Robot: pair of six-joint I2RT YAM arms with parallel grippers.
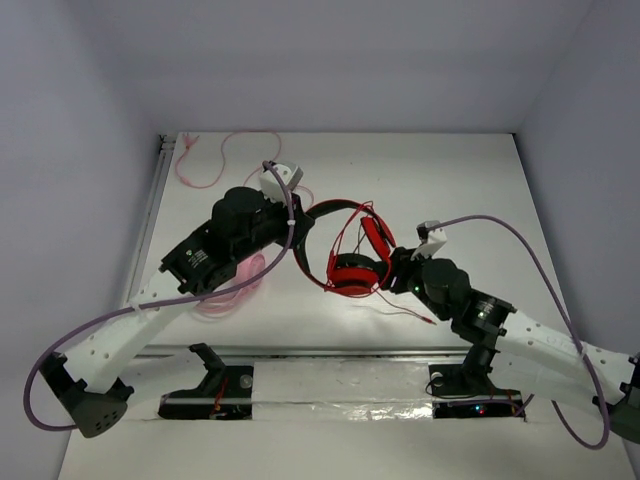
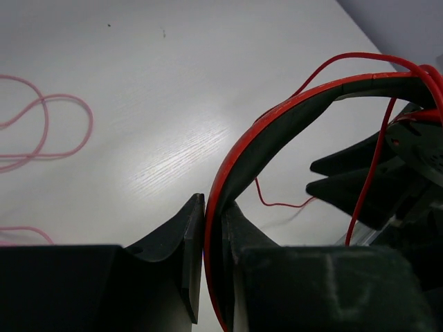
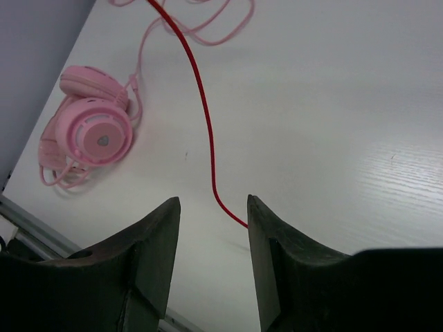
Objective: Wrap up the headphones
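The red headphones are held above the middle of the table, with one ear cup hanging low and the black-lined headband arching up to the left. My left gripper is shut on the headband, which is pinched edge-on between the jaws. The thin red cable loops over the headband and hangs above the table. My right gripper is open beside the ear cup. In the right wrist view the cable runs down between the open fingers and rests against the right one.
Pale pink headphones lie on the table left of centre, partly under my left arm. Their pink cable curls toward the back left corner. A metal rail runs along the near edge.
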